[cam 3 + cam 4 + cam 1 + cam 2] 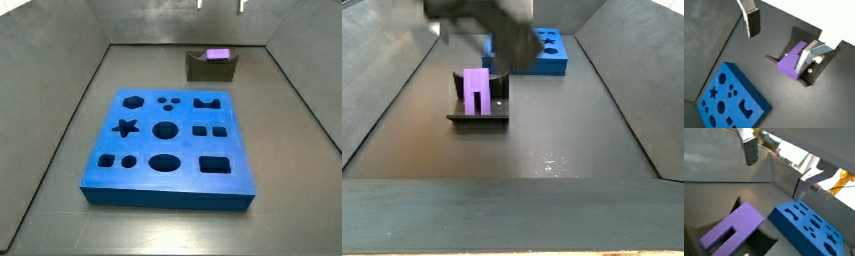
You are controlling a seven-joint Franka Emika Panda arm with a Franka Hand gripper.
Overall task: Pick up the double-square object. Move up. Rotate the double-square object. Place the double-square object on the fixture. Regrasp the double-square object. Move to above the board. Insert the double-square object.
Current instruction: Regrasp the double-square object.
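Block [792, 61] is sitting in the fixture [811, 75]; a side view shows it upright [477, 92]. Gripper [784, 37] is hovering above it, jaws wide, holding nothing. Board [167, 140] is lying well apart; one side view and a wrist view are showing all cut-outs.

Dark grey floor [54, 215] seen in both side views, matte, flat. Enclosed by grey side walls [60, 60] sloping outward, plus a back wall [147, 25]; wall-to-floor seams visible as thin lines. Small glare spots noted on the floor [549, 162] in a side view. Pale strip [516, 250] seen along the near edge, material can't be told. In a wrist view, bright white area [827, 15] beyond the wall edge, blown out. Yellow struct. [841, 181] seen past the wall in a wrist view, blurred, not identifiable.
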